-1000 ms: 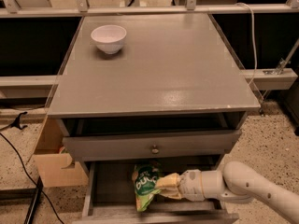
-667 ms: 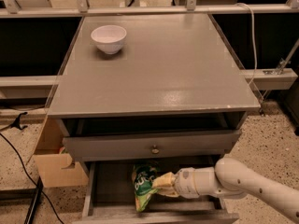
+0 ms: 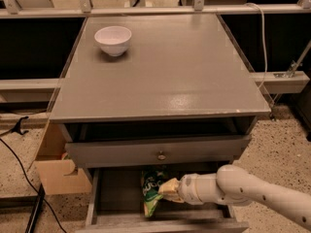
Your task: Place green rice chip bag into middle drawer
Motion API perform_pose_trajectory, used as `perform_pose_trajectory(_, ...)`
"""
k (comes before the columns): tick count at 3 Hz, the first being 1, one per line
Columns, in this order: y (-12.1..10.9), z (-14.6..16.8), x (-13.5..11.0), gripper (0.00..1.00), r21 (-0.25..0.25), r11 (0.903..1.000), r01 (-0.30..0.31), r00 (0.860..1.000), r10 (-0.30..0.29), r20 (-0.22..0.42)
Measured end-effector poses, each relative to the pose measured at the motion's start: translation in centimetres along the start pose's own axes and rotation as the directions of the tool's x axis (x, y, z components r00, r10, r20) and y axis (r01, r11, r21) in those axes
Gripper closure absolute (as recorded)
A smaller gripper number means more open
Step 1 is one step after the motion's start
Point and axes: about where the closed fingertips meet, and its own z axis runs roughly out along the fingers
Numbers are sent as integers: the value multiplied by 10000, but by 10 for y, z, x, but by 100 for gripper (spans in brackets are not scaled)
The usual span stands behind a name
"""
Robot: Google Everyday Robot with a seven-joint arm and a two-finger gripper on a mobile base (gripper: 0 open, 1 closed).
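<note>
The middle drawer of the gray cabinet stood pulled out, its long tray open to view below the upper drawer. Inside that tray was the green rice chip bag, standing roughly on end a little left of the tray's middle, with its top edge tucked under the front of the upper drawer and its lower end near the tray's floor. I could not tell whether the bag rested on the floor of the tray or hung just above it. The rest of the tray to the left of the bag showed only its bare gray bottom.

The gripper reached in from the right, inside the middle drawer, and was closed on the right edge of the bag. The white arm ran off toward the lower right corner.

The upper drawer, with its small round knob, was also drawn out slightly, and its inside was hidden in shadow under the tabletop. On the tabletop, near the back left corner, sat a white bowl; nothing could be seen inside it from this angle. A cardboard box stood on the floor beside the cabinet's left side.
</note>
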Motion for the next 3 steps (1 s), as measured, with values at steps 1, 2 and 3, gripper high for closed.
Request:
perform_pose_trajectory(1,0,0,-2,100,2,10000,-3,10000,3,85)
perform_pose_trajectory(2,7,-3,5,100,-116,9996,257,9990,-261,-352)
perform_pose_trajectory(3,10,0,15,100,-45,9976,697,9956,-699,-620)
